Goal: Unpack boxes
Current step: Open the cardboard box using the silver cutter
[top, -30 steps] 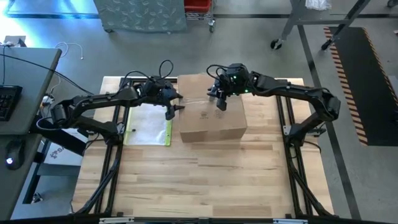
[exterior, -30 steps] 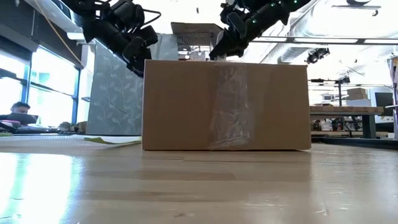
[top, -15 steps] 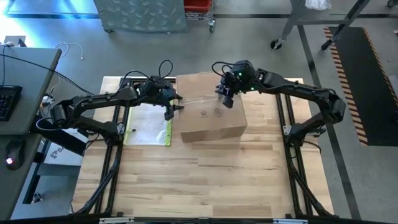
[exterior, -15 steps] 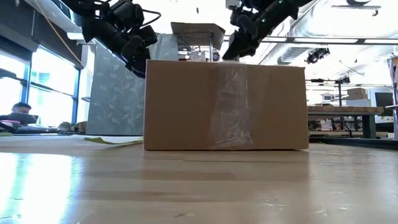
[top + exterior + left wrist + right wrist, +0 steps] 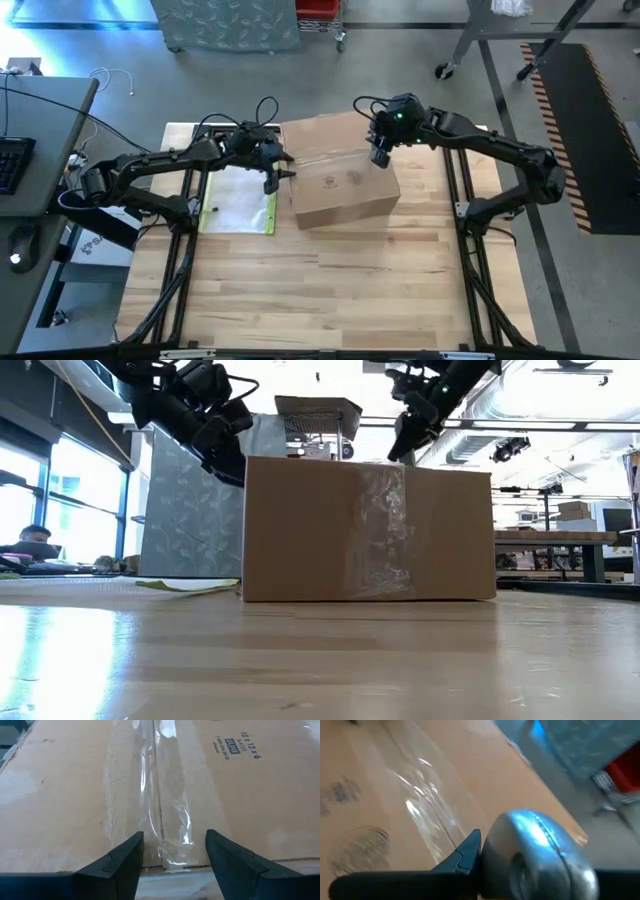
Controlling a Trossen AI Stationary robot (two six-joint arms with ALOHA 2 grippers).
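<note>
The brown cardboard box [image 5: 345, 185] rests on its bottom on the wooden table, turned a little askew, with a strip of clear tape [image 5: 160, 795] along its top seam. My left gripper [image 5: 277, 176] is open at the box's left end. Its two fingers [image 5: 120, 867] stand on either side of the taped seam at the top edge. My right gripper [image 5: 381, 152] is over the right part of the box top, slanting down, shut on a silver rounded tool [image 5: 535, 855]. My left gripper is at the left top edge of the box [image 5: 65, 795]; I cannot tell whether its fingers touch the cardboard. My right gripper carries the silver tool, which hides the place of contact. The gripper's dark fingertip [image 5: 470, 842] slants down at the taped seam [image 5: 427, 815]; I cannot tell whether it touches.
A flat clear sleeve with a yellow edge [image 5: 240, 205] lies on the table left of the box. A desk with a keyboard [image 5: 15, 160] stands beyond the table's left edge. Bare wood [image 5: 330, 290] stretches from the box to the near edge.
My right gripper has gone along the box top toward the table's right edge and risen a little, tipping as it went. The box has turned slightly on the table. Its left end has shifted toward the right, and its right end has swung toward the far edge.
</note>
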